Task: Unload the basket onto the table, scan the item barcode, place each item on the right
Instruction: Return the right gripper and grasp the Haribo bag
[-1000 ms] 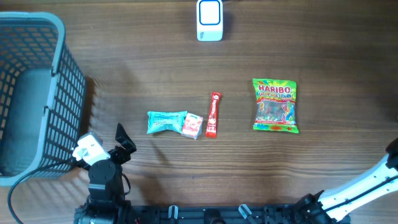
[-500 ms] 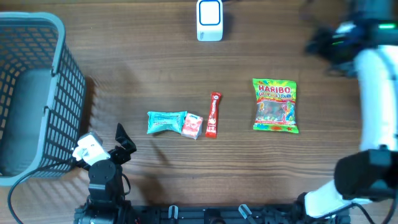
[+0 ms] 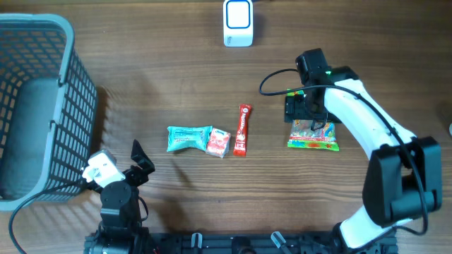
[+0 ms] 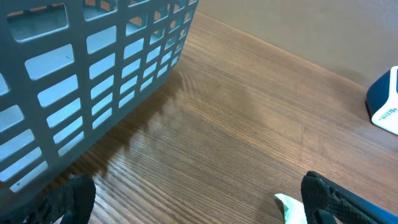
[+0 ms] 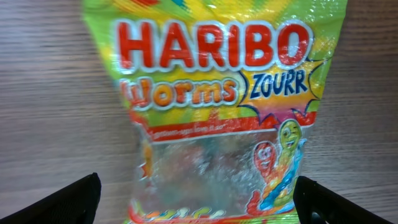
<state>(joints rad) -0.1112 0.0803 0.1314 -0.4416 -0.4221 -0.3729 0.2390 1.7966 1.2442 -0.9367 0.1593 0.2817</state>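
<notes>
Swinging in from the table's right edge within the last second, the right end effector point(image 3: 305, 111) now hangs over the upper end of the Haribo bag point(image 3: 316, 135). Its jaws are spread wide and hold nothing, apparently lined up to pinch the bag's sides. The bag lies flat and label-up on the table point(image 3: 162, 77), right of centre, so its barcode is probably on the underside and would need turning toward the scanner point(image 3: 238, 22) at the far edge. To the left, a red stick pack point(image 3: 242, 130), a small pink packet point(image 3: 218, 142) and a teal packet point(image 3: 188, 137) lie in a row, seemingly awaiting their turn. At the near left, the left end effector point(image 3: 141, 161), also open and empty, sits parked beside the grey basket point(image 3: 42, 28), likely the drop-off for scanned goods.
</notes>
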